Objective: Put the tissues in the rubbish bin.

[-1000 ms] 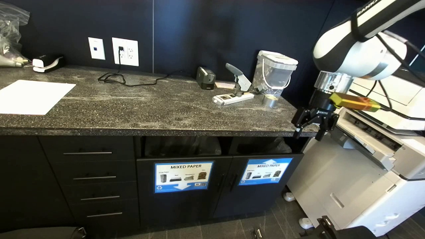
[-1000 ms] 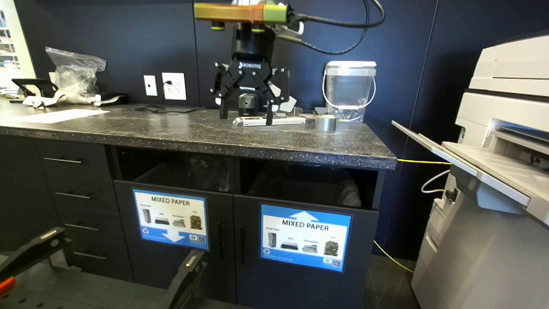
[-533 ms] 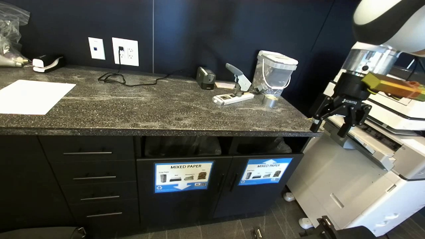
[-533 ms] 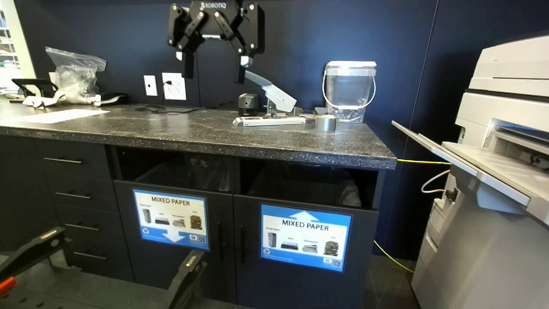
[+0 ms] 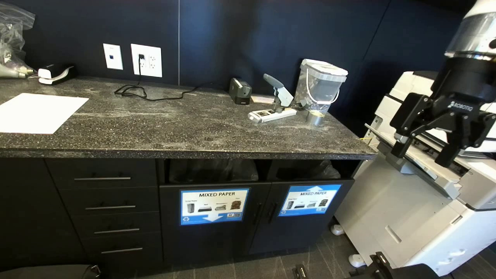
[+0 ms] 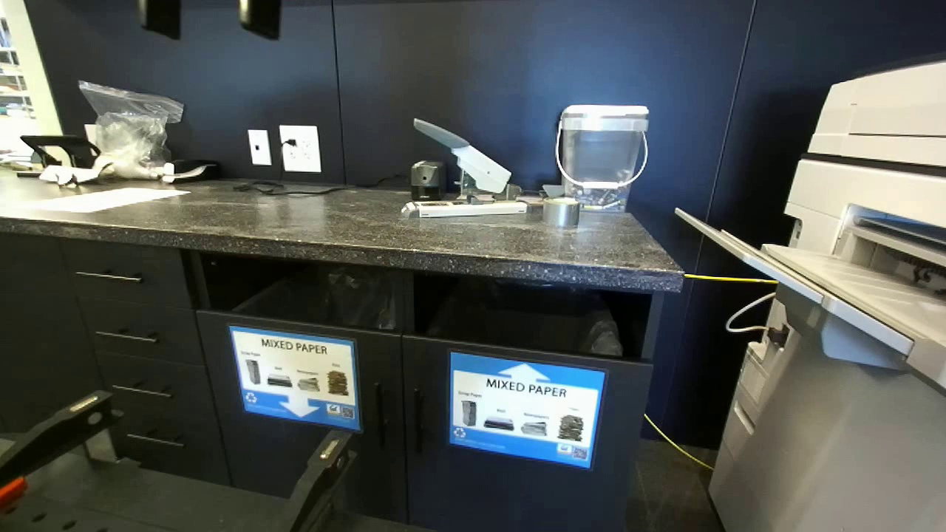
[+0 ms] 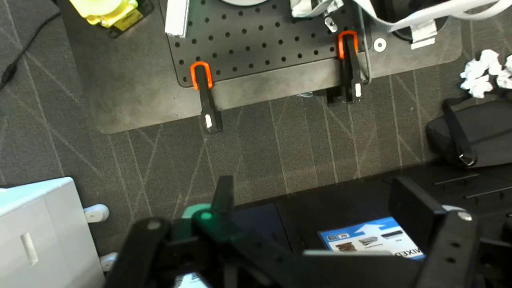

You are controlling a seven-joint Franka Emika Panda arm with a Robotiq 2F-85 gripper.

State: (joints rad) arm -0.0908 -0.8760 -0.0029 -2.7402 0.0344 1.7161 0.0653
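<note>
Nearest, in the wrist view, the gripper [image 7: 318,194], black and angular, of hard jointed links, with two blunt fingers [image 7: 224,196] standing wide apart. A little farther, a flat grey table [image 7: 128,72] and on it a dark plate [image 7: 256,44] with rows of round holes, pressed down by black clamps [image 7: 207,100] with orange ends. Beyond the table edge, a grey floor [image 7: 260,152] with thin pale lines, and on this floor the tissues [image 7: 478,74]: soft white wads of paper, crumpled and irregular, near the right border of the wrist view, just beside a black bag [image 7: 488,128] with strap; hard to tell if touching. Next, in both exterior views, a smooth dark cabinet [image 6: 140,362], and in it the rubbish bin [image 6: 517,491]: a box-shaped compartment with open slot, filmy plastic liner [image 6: 604,336] inside, and flat label [image 6: 527,410] of blue and white with arrow upward. Above, a counter [image 6: 340,222] of speckled, stone-like surface, bearing a thin white sheet [image 5: 40,112], a pale stapler [image 5: 286,97] with head tilted up, a short silvery cylinder [image 5: 314,119] and a clear plastic bucket [image 5: 319,89]. Farthest, a flat dark-blue wall [image 5: 232,35] with white rectangular outlet plates [image 5: 146,68].
</note>
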